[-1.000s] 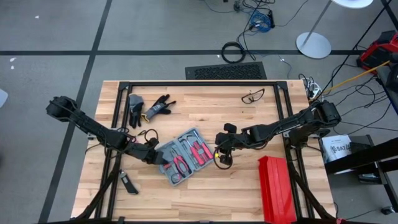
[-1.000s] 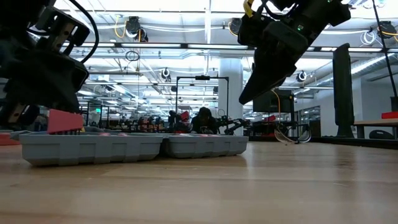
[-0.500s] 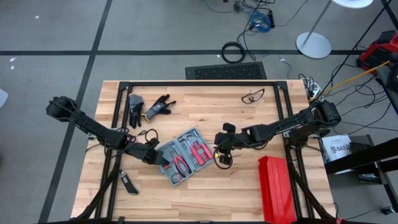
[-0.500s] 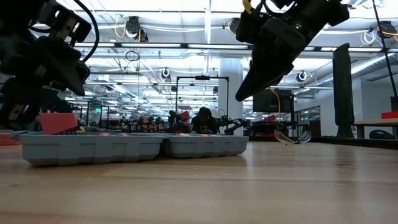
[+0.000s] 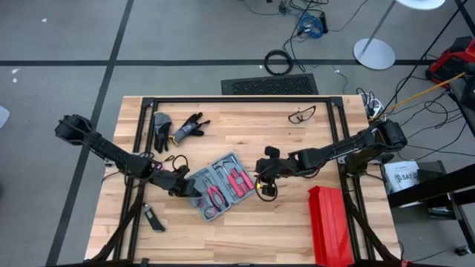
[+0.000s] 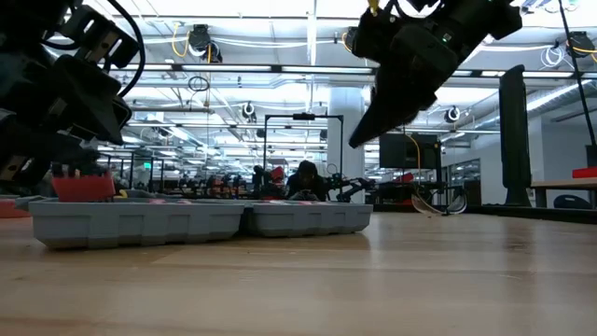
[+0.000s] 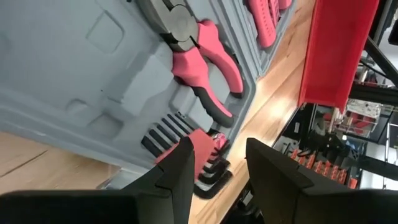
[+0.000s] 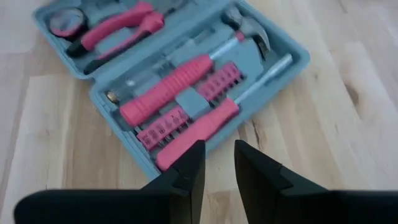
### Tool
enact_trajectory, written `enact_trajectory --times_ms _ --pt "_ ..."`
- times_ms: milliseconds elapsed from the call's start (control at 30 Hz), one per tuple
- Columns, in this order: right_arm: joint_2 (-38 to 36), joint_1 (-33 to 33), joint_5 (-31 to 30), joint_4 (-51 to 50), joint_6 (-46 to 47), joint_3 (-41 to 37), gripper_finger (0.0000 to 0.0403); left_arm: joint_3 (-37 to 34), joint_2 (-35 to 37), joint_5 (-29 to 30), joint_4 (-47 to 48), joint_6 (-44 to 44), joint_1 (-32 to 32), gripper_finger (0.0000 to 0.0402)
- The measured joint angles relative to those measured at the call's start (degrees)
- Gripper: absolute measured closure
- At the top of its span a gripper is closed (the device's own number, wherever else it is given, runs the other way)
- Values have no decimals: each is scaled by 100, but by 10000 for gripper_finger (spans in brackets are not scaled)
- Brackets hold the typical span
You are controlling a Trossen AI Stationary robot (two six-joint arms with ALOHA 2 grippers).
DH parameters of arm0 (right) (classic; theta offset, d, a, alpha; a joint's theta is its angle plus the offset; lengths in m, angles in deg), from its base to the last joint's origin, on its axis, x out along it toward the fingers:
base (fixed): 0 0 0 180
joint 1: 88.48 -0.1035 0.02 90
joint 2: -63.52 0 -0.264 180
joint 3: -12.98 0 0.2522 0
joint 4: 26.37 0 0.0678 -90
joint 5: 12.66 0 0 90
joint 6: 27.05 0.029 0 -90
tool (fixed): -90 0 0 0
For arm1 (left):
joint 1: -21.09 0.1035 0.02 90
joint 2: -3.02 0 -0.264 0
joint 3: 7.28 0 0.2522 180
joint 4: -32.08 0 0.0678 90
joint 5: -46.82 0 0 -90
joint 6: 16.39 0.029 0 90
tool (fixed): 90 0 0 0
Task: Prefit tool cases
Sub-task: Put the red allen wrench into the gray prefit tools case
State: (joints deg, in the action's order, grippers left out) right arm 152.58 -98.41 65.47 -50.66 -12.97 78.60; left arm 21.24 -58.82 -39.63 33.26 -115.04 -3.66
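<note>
Lying open between end effectors, tool case (image 5: 220, 186), left end effector (image 5: 187, 185) at its edge

One open tool case (image 5: 221, 185), one red box (image 5: 330, 225), two gloves (image 5: 178, 127), one pair of glasses (image 5: 302, 114).

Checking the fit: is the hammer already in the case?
Yes. The right wrist view shows the hammer lying in the open case.

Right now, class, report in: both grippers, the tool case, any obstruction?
Left gripper open, over the hex-key set. Right gripper empty, hovering beside the flat blue-grey plastic tool case. Case open, pink-handled tools seated. Nothing in the way.
</note>
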Motion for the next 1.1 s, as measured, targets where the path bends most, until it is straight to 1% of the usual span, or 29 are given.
enact_trajectory --times_ms 67,133,167,200,267,367,433,533,633,733,800,867,967,1033,1100 --pt "8 -60 145 331 -426 0 323 0 0 20 -2 0 -2 255" --pt "116 -165 670 1177 -1032 2 324 0 0 100 -2 2 0 255" --pt "195 -215 870 1603 -1196 2 325 0 0 125 3 2 5 255" --pt "292 -255 947 1997 -1261 5 328 0 0 132 6 8 22 255" --pt "481 -233 1122 2411 -1390 11 334 0 2 140 -67 131 39 255" --pt "903 -143 1525 2713 -1595 5 343 47 21 155 -576 540 39 255" --pt "1215 -151 1689 3172 -1890 5 347 192 78 208 -808 911 63 255" --pt "1674 -242 1705 3677 -2671 267 353 394 165 249 -590 1499 145 255" --pt "2087 -298 1815 3618 -3377 892 367 578 210 249 500 1771 176 256" --pt "2471 -294 2173 3018 -3712 1718 395 785 234 247 1920 1812 159 256" --pt "2754 -265 2281 2406 -3864 2252 399 864 232 282 2701 1849 138 256" --pt "3004 -250 2268 2029 -3976 2730 401 976 232 400 3123 2016 138 256" --pt "3331 -244 2239 1828 -4036 3349 402 1133 232 643 3501 2462 138 261" --pt "3529 -250 2240 1608 -4034 3616 402 1302 232 779 3620 2830 136 279" --pt "3653 -258 2121 1297 -4028 3777 402 1497 232 1028 3739 3283 83 316"
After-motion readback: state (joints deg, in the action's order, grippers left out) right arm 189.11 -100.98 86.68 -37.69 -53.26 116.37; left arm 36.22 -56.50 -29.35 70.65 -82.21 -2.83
